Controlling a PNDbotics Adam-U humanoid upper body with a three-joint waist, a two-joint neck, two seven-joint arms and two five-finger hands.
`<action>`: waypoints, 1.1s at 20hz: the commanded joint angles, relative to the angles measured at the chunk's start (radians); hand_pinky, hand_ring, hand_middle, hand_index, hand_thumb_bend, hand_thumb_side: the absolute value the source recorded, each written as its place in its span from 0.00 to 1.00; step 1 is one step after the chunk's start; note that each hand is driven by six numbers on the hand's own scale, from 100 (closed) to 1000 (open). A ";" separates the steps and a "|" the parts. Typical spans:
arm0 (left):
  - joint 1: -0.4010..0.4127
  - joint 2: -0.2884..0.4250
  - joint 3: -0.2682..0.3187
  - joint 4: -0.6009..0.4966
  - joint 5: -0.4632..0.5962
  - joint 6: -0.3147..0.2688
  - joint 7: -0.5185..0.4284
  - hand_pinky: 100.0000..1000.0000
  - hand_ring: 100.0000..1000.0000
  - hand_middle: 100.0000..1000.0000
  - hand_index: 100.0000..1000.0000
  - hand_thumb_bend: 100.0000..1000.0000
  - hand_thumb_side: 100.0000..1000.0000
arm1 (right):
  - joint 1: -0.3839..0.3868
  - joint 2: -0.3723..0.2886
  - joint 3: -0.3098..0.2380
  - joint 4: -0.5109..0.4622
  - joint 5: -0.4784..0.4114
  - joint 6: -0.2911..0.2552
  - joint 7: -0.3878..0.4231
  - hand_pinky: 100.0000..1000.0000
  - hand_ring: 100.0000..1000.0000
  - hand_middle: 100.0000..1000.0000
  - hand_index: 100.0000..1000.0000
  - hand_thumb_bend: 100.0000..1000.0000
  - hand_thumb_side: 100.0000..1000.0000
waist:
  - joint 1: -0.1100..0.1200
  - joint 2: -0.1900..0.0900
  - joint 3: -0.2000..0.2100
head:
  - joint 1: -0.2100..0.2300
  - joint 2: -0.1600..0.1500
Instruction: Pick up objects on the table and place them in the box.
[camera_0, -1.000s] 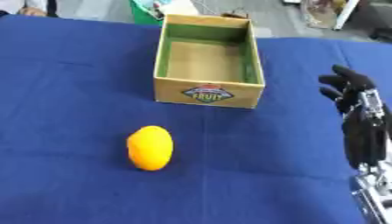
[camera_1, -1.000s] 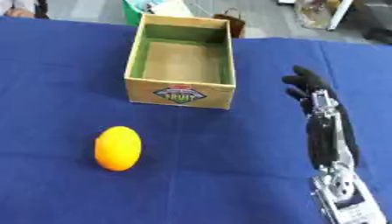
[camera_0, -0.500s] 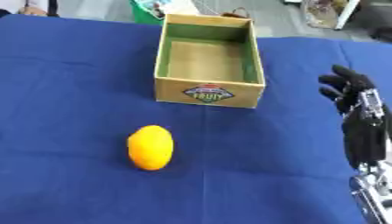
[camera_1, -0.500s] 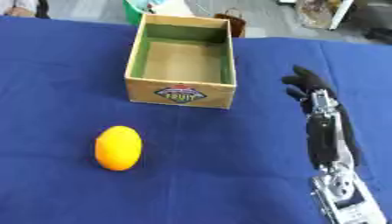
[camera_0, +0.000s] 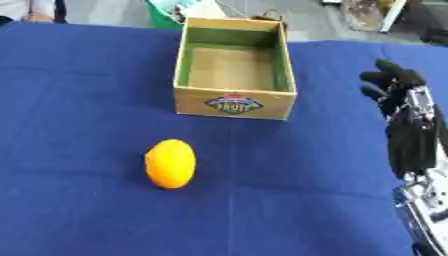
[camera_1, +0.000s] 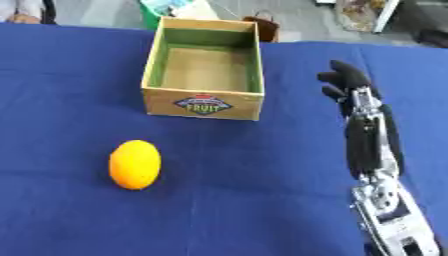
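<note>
An orange, egg-shaped fruit (camera_0: 170, 163) lies alone on the blue tablecloth, left of centre. Behind it stands an open wooden box (camera_0: 233, 103) with green inner walls and a "FRUIT" label on its front; nothing shows inside it. My right hand (camera_1: 346, 85) reaches up from the lower right, to the right of the box, apart from it and holding nothing. Its black fingers are spread open. The fruit is far to the left of this hand. My left hand shows in neither view.
The blue cloth (camera_0: 79, 90) covers the whole table. Beyond its far edge there is a green container (camera_0: 166, 11) and other clutter on the floor. A person's sleeve (camera_0: 24, 9) shows at the far left corner, not touching anything.
</note>
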 joint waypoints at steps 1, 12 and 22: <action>-0.031 0.098 -0.027 0.002 -0.047 -0.028 -0.040 0.43 0.38 0.49 0.59 0.00 0.58 | -0.005 -0.013 -0.005 -0.020 -0.006 -0.001 0.000 0.85 0.86 0.66 0.85 0.00 1.00 | 0.008 -0.016 0.000 | -0.018 -0.007; -0.178 0.337 -0.127 0.122 -0.206 -0.126 -0.162 0.47 0.47 0.56 0.74 0.00 0.55 | 0.000 -0.014 0.000 -0.020 -0.004 0.005 0.002 0.85 0.86 0.66 0.85 0.00 1.00 | 0.002 -0.016 -0.001 | -0.014 0.013; -0.351 0.335 -0.318 0.169 -0.354 -0.133 -0.308 0.49 0.51 0.61 0.78 0.00 0.62 | 0.001 -0.016 0.009 -0.020 -0.007 0.008 0.010 0.85 0.86 0.66 0.85 0.00 1.00 | -0.006 -0.020 -0.007 | -0.004 -0.015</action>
